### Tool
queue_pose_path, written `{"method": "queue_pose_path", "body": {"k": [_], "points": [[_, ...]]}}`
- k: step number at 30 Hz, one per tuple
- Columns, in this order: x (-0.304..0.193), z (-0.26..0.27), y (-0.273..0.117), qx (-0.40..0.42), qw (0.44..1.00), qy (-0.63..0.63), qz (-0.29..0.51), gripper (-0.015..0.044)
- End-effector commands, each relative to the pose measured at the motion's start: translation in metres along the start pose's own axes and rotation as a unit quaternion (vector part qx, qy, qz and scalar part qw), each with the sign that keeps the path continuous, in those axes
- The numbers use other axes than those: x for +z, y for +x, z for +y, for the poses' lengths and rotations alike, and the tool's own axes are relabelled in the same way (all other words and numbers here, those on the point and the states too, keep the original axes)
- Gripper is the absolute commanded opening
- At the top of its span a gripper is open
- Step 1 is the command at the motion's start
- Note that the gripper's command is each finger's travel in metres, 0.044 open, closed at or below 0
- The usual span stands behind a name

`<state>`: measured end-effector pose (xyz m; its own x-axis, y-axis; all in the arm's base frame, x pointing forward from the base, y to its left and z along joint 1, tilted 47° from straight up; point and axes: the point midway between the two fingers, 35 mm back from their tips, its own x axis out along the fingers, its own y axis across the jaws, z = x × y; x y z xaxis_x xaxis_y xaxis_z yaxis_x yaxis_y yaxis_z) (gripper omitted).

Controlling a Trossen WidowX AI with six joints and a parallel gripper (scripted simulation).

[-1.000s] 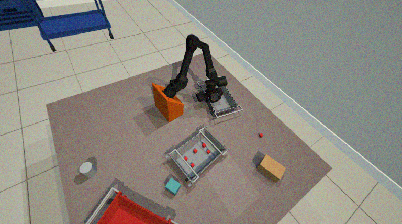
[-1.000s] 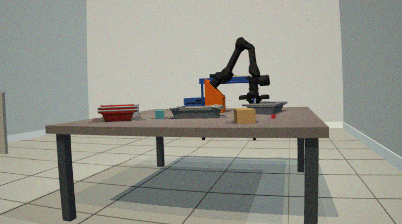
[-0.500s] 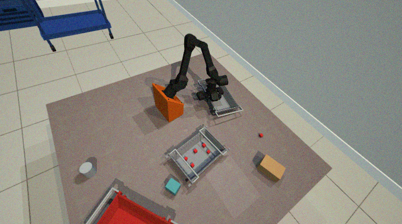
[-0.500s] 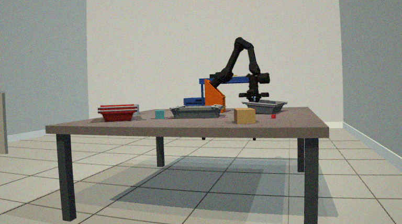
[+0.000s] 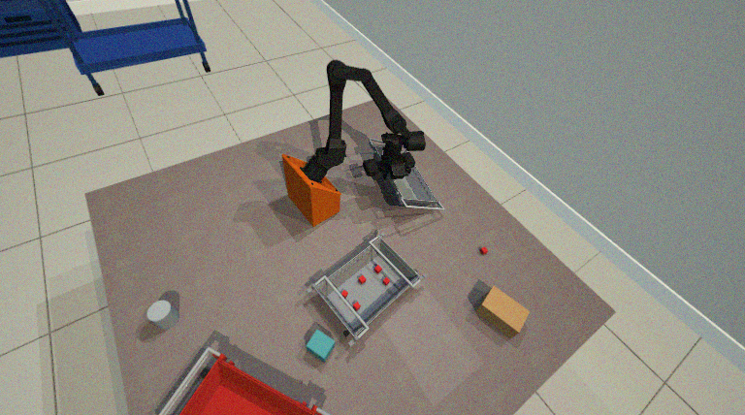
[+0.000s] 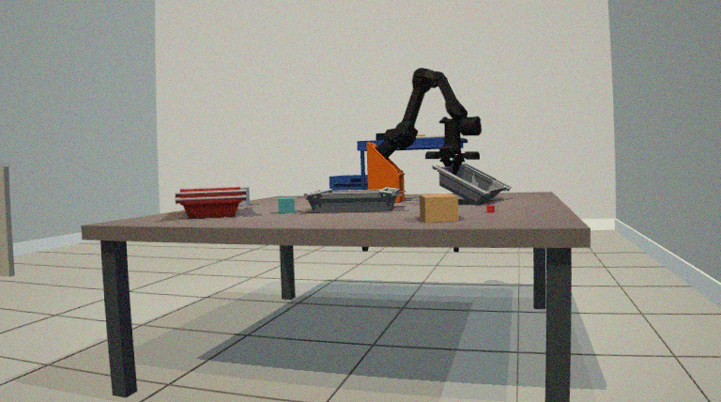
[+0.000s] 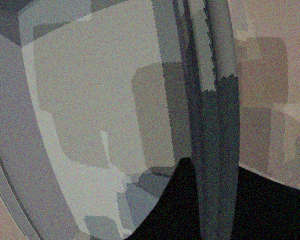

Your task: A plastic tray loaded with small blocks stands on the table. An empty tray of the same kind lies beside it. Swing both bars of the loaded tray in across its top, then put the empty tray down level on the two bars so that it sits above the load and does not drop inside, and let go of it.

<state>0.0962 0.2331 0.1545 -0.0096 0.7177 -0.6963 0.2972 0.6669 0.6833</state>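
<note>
The loaded grey tray (image 5: 391, 301) (image 6: 353, 203) stands level mid-table, with several small red blocks (image 5: 362, 279) on its floor. One wire bar (image 5: 337, 293) and the other wire bar (image 5: 392, 263) lie across its top near the two ends. My gripper (image 5: 388, 175) (image 6: 455, 167) (image 7: 195, 164) is shut on the long side rim of the empty grey tray (image 5: 414, 184) (image 6: 462, 185) (image 7: 105, 75). That side is raised and the tray tilts steeply, its far lower edge at the table. The gripper hides part of the tray.
An orange arm mount (image 5: 312, 196) stands between arm base and table. A teal block (image 5: 320, 344) is close to the loaded tray's left end. A wooden block (image 5: 502, 309), a loose red cube (image 5: 483, 250), a pale cylinder (image 5: 160, 312) and a red tray (image 5: 230, 400) also stand on the table (image 5: 219, 256).
</note>
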Motion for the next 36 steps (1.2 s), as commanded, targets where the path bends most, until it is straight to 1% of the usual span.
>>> {"method": "queue_pose_path", "body": {"k": [1,8,12,31,36], "points": [[-0.003,0.007,-0.011,0.018,1.000,-0.009,0.000,0.0000],[-0.003,0.007,-0.011,0.018,1.000,-0.009,0.000,0.0000],[-0.001,0.011,-0.017,0.017,1.000,-0.010,-0.001,0.0000],[-0.001,0.040,-0.104,0.016,1.000,-0.011,-0.002,0.0000],[-0.002,0.041,-0.107,0.017,1.000,-0.011,-0.002,0.0000]]}}
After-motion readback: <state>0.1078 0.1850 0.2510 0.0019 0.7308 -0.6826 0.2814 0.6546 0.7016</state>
